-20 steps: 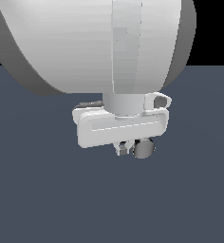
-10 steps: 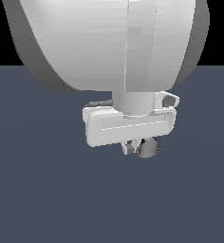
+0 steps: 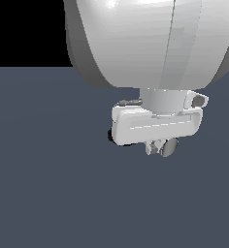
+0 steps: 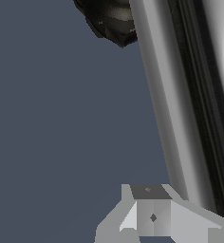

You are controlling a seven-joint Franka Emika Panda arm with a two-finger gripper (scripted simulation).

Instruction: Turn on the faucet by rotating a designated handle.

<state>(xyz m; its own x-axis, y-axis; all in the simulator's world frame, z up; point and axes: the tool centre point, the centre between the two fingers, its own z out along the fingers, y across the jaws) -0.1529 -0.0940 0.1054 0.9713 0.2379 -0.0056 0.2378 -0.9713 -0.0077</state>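
In the exterior view my gripper (image 3: 154, 147) hangs low under the white hand, its fingers close together with no gap showing. The handle's flat round silver end (image 3: 169, 147) sits right beside the fingers on the exterior view's right, touching or nearly so. A sliver of the faucet's black base (image 3: 110, 135) peeks out behind the hand. In the wrist view the shiny silver handle (image 4: 180, 118) runs as a long bar past one fingertip (image 4: 152, 216), with the round black ribbed base (image 4: 109, 19) at its far end.
The large white arm (image 3: 150, 43) fills the upper part of the exterior view and hides most of the faucet. A flat dark grey floor (image 3: 48, 184) lies all around.
The hand and fingers have shifted towards the exterior view's right, and the handle's round silver end has moved right with them and slightly up.
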